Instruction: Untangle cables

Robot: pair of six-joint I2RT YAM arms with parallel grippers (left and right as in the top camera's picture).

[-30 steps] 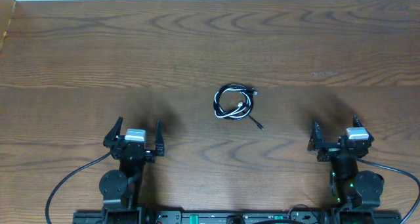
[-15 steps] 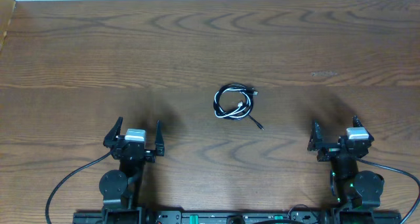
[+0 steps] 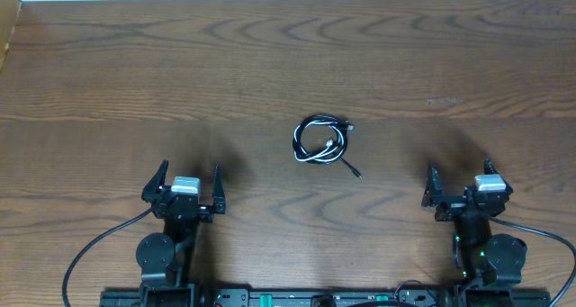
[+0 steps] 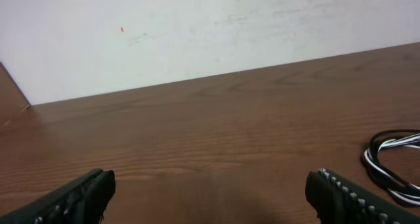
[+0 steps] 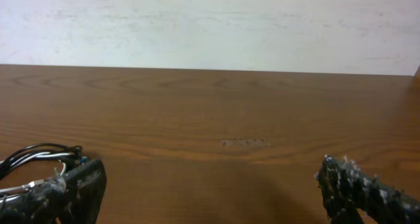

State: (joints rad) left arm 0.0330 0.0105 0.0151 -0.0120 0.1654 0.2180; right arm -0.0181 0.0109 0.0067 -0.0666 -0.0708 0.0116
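Note:
A small coil of tangled black and white cables [image 3: 321,141] lies on the wooden table at the centre, with a loose plug end trailing to the lower right. It shows at the right edge of the left wrist view [image 4: 394,161] and at the left edge of the right wrist view [image 5: 33,159]. My left gripper [image 3: 186,186] is open and empty near the front left, far from the coil. My right gripper [image 3: 459,184] is open and empty near the front right. Both sets of jaws show wide apart in the wrist views [image 4: 210,196] [image 5: 213,192].
The wooden table [image 3: 288,64] ends at a white wall along the far edge. A faint scuff mark [image 3: 444,101] sits on the right half. The arm bases and their cables [image 3: 99,244] lie along the front edge.

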